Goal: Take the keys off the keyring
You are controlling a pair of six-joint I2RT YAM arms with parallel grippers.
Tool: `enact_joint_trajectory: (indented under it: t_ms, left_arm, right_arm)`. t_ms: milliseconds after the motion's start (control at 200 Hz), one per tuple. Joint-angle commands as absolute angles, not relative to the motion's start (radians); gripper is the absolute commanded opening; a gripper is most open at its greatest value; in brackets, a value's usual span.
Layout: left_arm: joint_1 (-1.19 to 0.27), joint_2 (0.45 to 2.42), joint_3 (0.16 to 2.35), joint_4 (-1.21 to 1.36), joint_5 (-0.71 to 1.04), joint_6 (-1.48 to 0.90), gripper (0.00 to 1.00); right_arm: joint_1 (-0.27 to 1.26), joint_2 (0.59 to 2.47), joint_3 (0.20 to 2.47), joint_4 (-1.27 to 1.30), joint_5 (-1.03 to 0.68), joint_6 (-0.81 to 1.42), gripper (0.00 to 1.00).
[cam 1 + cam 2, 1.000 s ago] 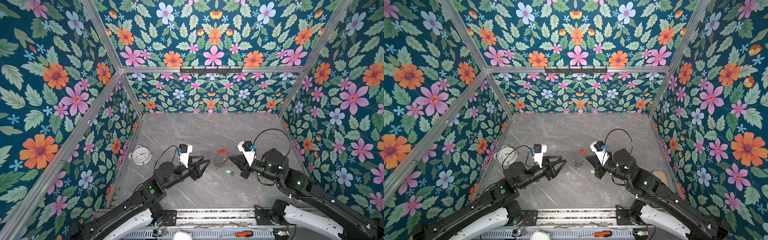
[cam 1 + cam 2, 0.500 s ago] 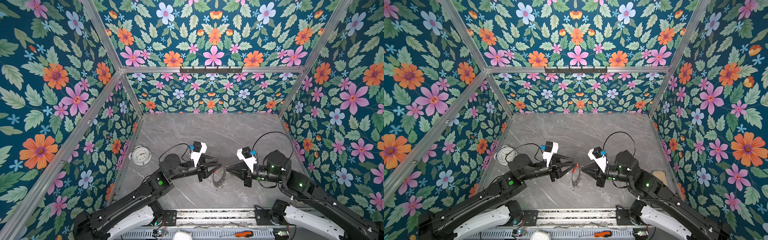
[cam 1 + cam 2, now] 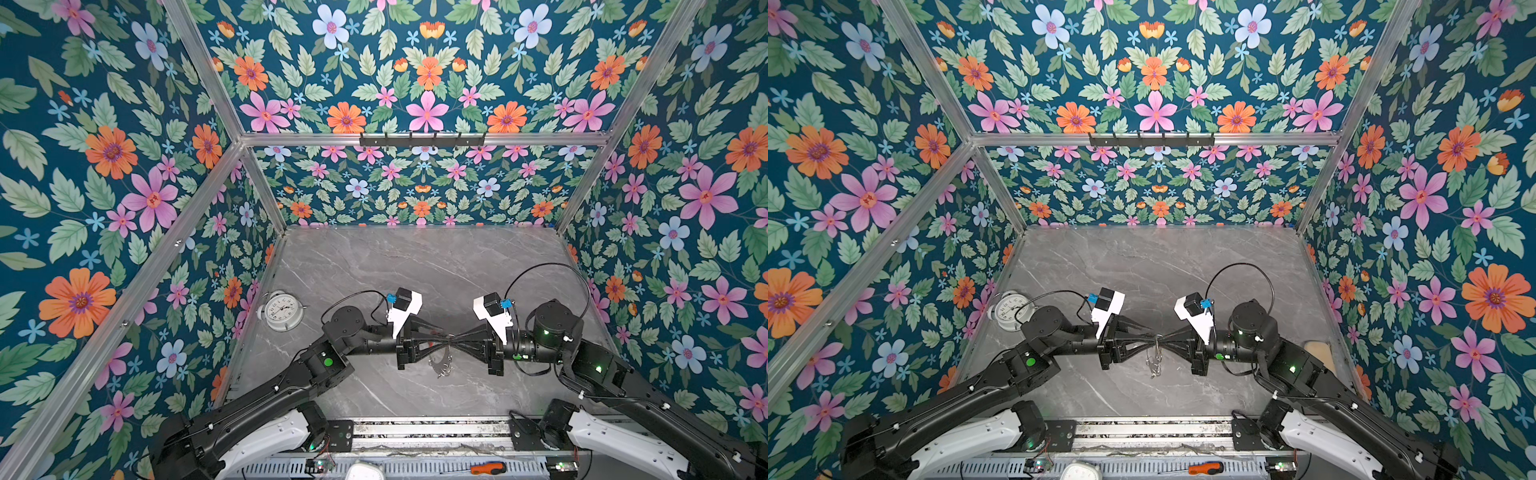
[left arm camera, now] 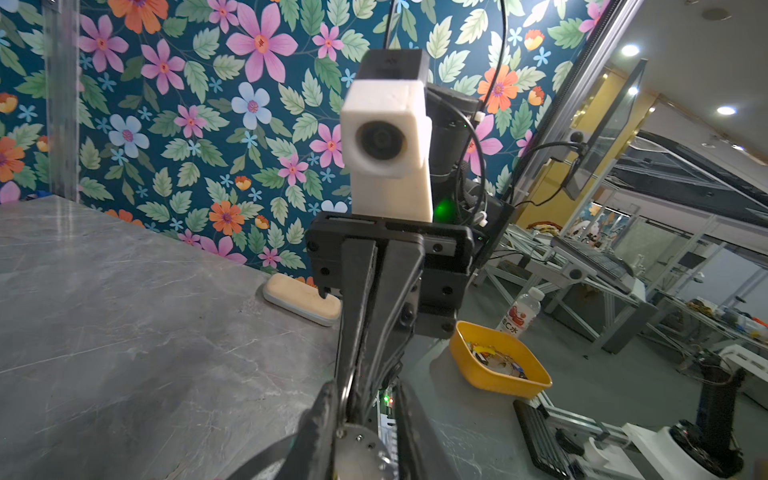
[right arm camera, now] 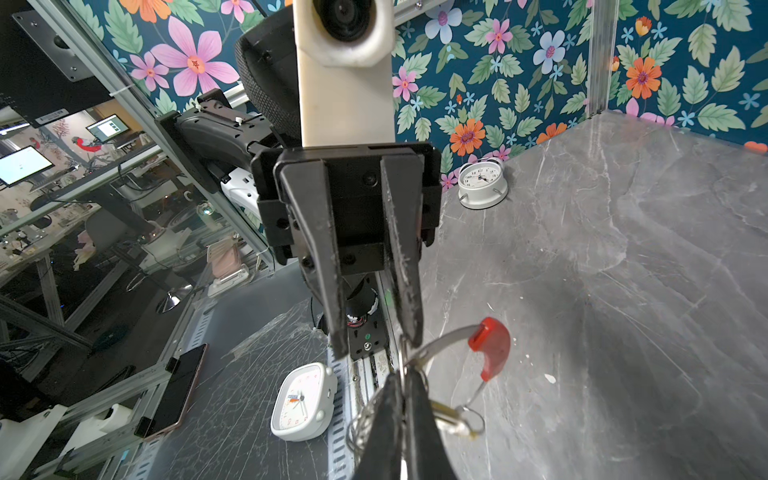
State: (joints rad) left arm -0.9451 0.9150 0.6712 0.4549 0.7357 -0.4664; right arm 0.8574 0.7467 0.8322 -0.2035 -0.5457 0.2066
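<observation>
Your left arm (image 3: 291,386) and right arm (image 3: 615,374) come in from the tabletop's near edge and bend inward. Their wrists are level and they point straight at each other above the near middle. Your left gripper (image 3: 445,344) has its jaws apart, its fingers (image 5: 320,249) straddling the other's tip. Your right gripper (image 3: 457,343) has its jaws pressed tight together.

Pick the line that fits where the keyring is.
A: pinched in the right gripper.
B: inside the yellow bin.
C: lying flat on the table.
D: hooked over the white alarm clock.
A: in the right wrist view the right gripper is shut on the keyring, whose red section hangs above the table.
</observation>
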Motion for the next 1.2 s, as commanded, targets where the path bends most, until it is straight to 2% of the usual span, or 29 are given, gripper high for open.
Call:
enact_joint_trajectory:
  t_ms: [0, 375, 505, 620, 730, 800, 950, 1195]
  left_arm:
    - [-0.946, 0.923, 0.674, 0.495, 0.775, -0.472, 0.25]
    - [-0.952, 0.938, 0.679, 0.501, 0.787, -0.482, 0.11]
    - [-0.968, 0.945, 0.677, 0.519, 0.779, -0.48, 0.0]
    - [-0.986, 0.934, 0.673, 0.52, 0.69, -0.471, 0.0]
    - [-0.99, 0.917, 0.658, 0.555, 0.634, -0.485, 0.0]
    - [-0.993, 0.907, 0.651, 0.58, 0.596, -0.495, 0.0]
    - [-1.007, 0.884, 0.638, 0.612, 0.492, -0.502, 0.0]
    - [-1.036, 0.877, 0.641, 0.596, 0.368, -0.503, 0.0]
  right_arm:
    - [0.857, 0.749, 0.838, -0.168, -0.546, 0.213, 0.0]
    - [0.857, 0.761, 0.845, -0.183, -0.516, 0.215, 0.0]
    - [0.858, 0.769, 0.85, -0.177, -0.512, 0.22, 0.0]
    - [0.857, 0.761, 0.846, -0.161, -0.493, 0.23, 0.0]
    - [0.858, 0.74, 0.835, -0.14, -0.492, 0.244, 0.28]
    - [0.858, 0.718, 0.819, -0.107, -0.49, 0.255, 0.39]
    - [0.86, 0.646, 0.761, -0.009, -0.443, 0.298, 0.46]
    - [0.859, 0.598, 0.715, 0.035, -0.359, 0.344, 0.47]
